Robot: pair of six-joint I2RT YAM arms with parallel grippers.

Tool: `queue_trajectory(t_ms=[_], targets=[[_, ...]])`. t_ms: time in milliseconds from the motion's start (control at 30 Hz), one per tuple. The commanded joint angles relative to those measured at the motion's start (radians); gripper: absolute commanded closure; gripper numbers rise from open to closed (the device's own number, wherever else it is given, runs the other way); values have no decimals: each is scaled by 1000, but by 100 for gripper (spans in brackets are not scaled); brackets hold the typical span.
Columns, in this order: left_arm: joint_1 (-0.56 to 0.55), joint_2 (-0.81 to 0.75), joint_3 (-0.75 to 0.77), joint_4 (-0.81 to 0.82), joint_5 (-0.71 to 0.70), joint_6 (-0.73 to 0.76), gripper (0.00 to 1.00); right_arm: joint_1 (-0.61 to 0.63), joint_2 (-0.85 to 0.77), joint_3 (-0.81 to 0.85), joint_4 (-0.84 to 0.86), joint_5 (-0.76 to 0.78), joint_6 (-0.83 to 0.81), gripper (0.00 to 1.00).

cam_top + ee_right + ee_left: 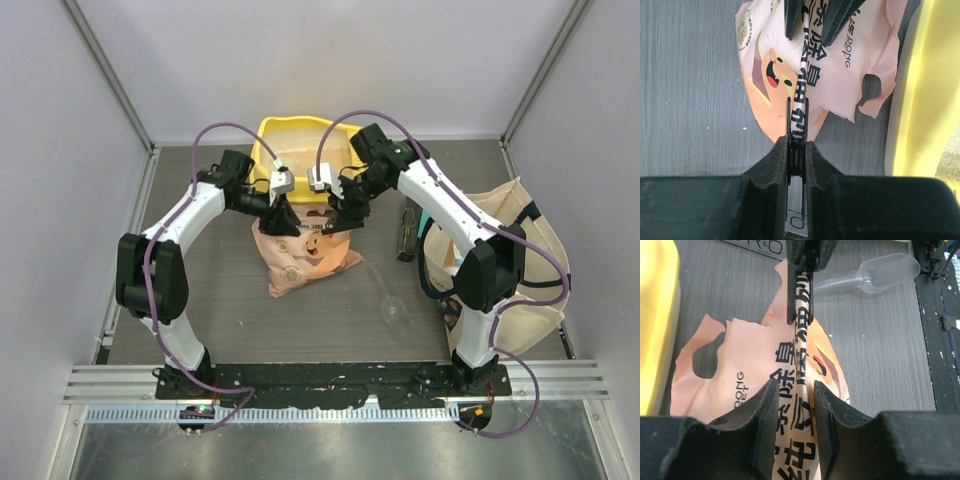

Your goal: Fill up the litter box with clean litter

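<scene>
The grey wood-grain table (200,290) takes up most of the floor of the cell. Over on the right side sits a cream canvas tote (530,240) with dark handles, slumped just beside the right arm.

At the far middle of the table is the yellow litter box (268,130), its thick rim catching the light. Right in front of it, touching or nearly touching its near wall, lies the peach-orange litter bag (300,262), with the cartoon face and dark characters on its side. Its top is torn ragged and is drawn up into a taut ridge between the two arms, which reach in from either side and meet over it.

The left gripper (795,390) has its two fingers part open on either side of the bunched plastic of that ridge, not yet gripping the bag. The right gripper (796,145) is pinched tight on the thin edge of the same ridge, facing the left one, with a short stretch of printed film between them.

A clear plastic scoop (393,305) lies on the table to the right of the bag. A small dark flat box (408,232) rests between the bag and the tote.
</scene>
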Motion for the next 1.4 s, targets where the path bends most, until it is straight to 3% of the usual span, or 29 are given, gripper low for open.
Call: queue_trajectory(t_ms=[0,300,1000,1233,1367], targets=[[8,-48,-22,-59,14,55,64,26,14,39,54,-21,61,99],[13,-101,-103,-10,20,19,66,41,34,16,179,-96,245,99],[30,-106,-91,16,-3,-37,64,12,-57,-245,434,-96,383,98],[47,-129,-80,41,-6,-71,60,-16,-49,-191,455,-67,501,58],[68,-160,-86,42,-9,-89,60,-28,-66,-162,482,-52,559,48]])
